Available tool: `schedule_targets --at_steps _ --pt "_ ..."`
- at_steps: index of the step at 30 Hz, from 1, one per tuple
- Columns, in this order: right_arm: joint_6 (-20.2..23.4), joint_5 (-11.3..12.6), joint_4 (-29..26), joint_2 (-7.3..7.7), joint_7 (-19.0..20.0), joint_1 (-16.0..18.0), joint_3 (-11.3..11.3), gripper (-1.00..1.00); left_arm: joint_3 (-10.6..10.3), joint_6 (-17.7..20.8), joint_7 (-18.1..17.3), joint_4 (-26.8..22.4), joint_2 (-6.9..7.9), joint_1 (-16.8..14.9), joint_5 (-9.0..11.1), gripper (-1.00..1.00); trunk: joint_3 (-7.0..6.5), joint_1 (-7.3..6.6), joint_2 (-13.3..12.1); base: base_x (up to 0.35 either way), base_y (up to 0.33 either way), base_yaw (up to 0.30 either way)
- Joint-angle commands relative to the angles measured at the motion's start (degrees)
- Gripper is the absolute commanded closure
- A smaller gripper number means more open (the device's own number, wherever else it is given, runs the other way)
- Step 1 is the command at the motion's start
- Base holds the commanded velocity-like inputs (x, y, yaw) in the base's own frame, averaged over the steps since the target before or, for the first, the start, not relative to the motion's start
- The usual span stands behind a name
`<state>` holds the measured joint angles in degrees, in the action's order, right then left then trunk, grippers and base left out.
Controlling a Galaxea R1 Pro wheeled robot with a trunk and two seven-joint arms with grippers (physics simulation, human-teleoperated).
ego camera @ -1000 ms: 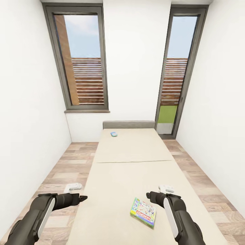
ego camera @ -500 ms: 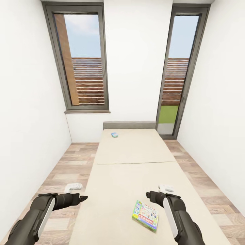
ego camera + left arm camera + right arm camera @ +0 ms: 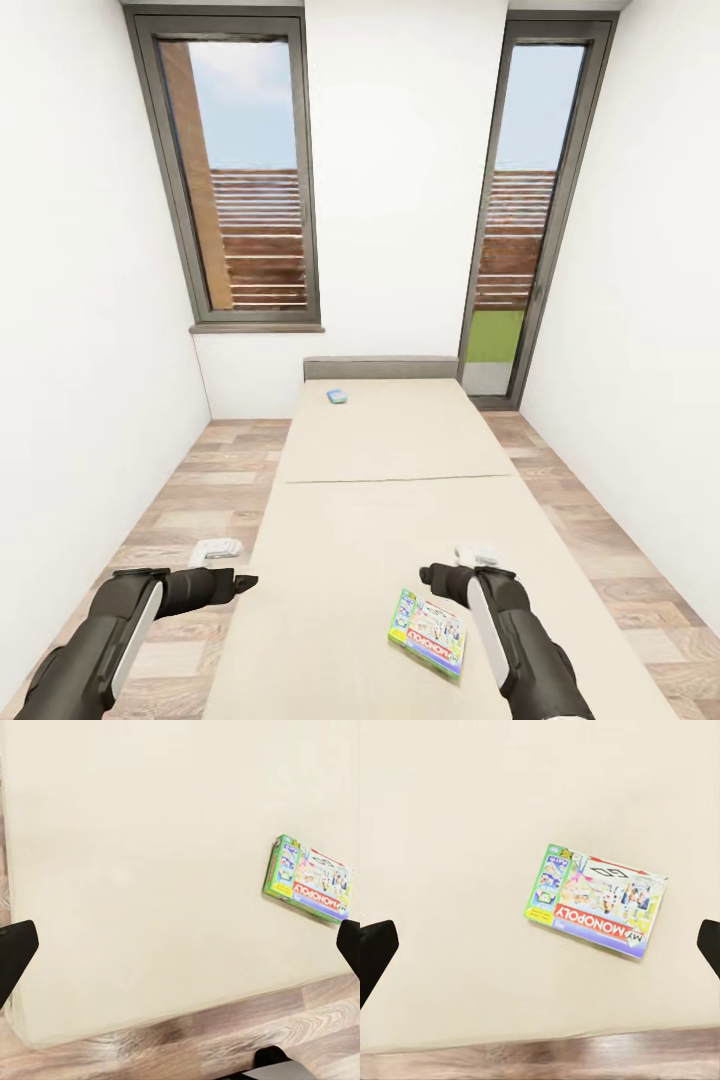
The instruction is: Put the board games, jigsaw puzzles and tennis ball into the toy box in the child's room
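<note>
Lower centre-right of head view: 1 board game [image 3: 427, 632] flat on bed [image 3: 390, 470], beside right gripper [image 3: 432, 574]. Small blue object [image 3: 337, 396] near headboard. Left gripper [image 3: 243, 581] lower left. Both jaws spread, holding nothing.

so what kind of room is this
Probably a small bedroom, likely a child's: a long cream bed fills the middle, with a board game lying on it near the foot. Tall windows stand in the white far wall, and wood flooring runs along both sides.
</note>
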<state>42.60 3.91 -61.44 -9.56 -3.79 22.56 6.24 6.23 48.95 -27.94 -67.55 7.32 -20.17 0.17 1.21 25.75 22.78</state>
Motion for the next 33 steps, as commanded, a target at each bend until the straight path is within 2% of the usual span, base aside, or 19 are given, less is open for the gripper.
schedule_targets --at_steps 1,4,8,14,25,33 --pt "0.3 0.38 1.42 -0.04 -0.42 1.26 0.11 -1.0 0.14 0.35 -0.23 -0.04 0.01 -0.05 -0.01 -1.0 0.13 0.03 0.14 0.0 0.0 0.0" --pt "0.37 0.34 7.04 0.07 -0.63 5.93 0.3 -1.0 0.3 0.35 -0.2 -0.04 0.09 -0.05 -0.05 -1.0 0.13 0.03 0.14 0.0 0.0 0.0" --pt "-0.65 0.37 13.69 0.06 -1.42 9.51 0.55 -1.0 0.42 0.35 -0.18 -0.04 0.13 -0.05 -0.07 -1.0 0.13 0.03 0.14 0.0 0.0 0.0" --pt "-4.98 0.45 18.69 -0.01 -2.04 12.56 0.68 -1.0 0.49 0.35 -0.11 -0.04 0.15 -0.05 -0.08 -1.0 0.13 0.03 0.14 0.0 0.0 0.0" --pt "-6.53 0.31 19.49 0.39 -2.09 13.51 0.65 -1.0 0.52 0.35 -0.11 0.04 0.15 -0.05 -0.08 -1.0 0.13 0.03 0.14 0.0 0.0 0.0" --pt "-6.86 0.22 19.51 0.07 -2.14 13.52 0.4 -1.0 0.46 0.35 -0.13 0.05 0.1 -0.05 -0.08 -1.0 0.13 0.03 0.14 0.0 0.0 0.0"
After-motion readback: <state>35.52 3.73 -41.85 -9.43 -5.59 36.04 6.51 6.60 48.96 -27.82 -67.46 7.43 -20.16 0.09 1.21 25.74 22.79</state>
